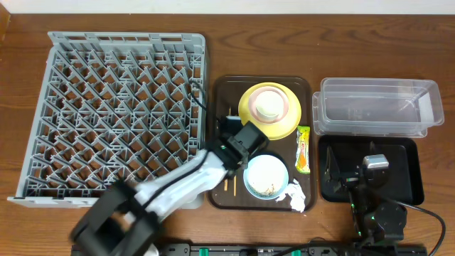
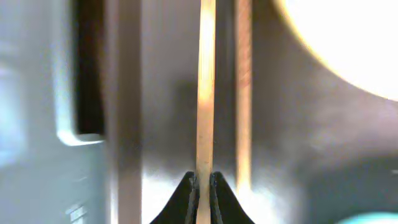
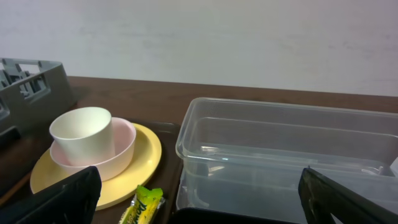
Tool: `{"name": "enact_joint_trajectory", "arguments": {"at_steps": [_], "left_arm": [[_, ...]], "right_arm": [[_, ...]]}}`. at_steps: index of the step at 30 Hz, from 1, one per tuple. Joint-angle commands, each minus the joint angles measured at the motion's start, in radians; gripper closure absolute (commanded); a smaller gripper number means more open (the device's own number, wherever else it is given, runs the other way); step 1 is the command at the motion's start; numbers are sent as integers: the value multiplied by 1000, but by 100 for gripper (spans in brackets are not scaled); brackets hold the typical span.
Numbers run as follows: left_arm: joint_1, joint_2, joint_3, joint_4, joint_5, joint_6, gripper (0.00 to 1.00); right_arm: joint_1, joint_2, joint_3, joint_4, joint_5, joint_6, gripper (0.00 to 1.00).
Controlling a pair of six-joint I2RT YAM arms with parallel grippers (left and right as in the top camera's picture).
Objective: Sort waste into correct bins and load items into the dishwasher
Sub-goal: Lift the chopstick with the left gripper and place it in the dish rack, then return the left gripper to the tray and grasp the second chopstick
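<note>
We log the left arm (image 1: 178, 186) as pale grey-white shells between black joints, the right arm (image 1: 375, 213) as black with a silver-grey block and a black cable (image 1: 425, 208).

Overhead looked straight down; left wrist sat close above a chopstick (image 2: 206, 93); right wrist looked low ahead at the plate (image 3: 146, 152), shared overhead.

wooden table (image 1: 213, 43) bears grey rack (image 1: 124, 37), brown tray (image 1: 226, 96), clear tub (image 1: 377, 107), black tray (image 1: 407, 171).

I see the dish rack (image 1: 106, 107) left and the serving tray (image 1: 226, 96) mid-table. Far on it sits the plate (image 1: 284, 130), carrying a stacked bowl (image 3: 124, 146) and cup (image 3: 81, 134). The second bowl (image 1: 266, 176) is near, the chopsticks (image 2: 206, 87) left of it, the wrapper (image 1: 303, 149) right, and the napkin (image 1: 296, 195) nearest. The tub (image 1: 377, 110) is far right, the shallow tray (image 1: 407, 160) before it.
</note>
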Motion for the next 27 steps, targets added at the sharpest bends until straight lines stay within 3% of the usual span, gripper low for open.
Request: {"name": "enact_joint_trajectory", "arguments": {"at_steps": [1,6,12,15,20,27], "left_arm": [[3,-185,30,-24,1,47,92],[45,-376,30,-101,-32,78,92],[205,-483,30,-123,-33,254,93],[301,-472,30,-120,22,293,93],[457,-385,30,-111,272,387,92],[518,-260,30,-103,313,393,93]], "right_arm": [[-6,0,-2,-4,2,11,1],[-6,0,-2,-4,2,11,1],[-6,0,-2,-4,2,11,1],[-6,0,-2,-4,2,11,1],[-6,0,-2,-4,2,11,1],[-6,0,-2,-4,2,11,1]]}}
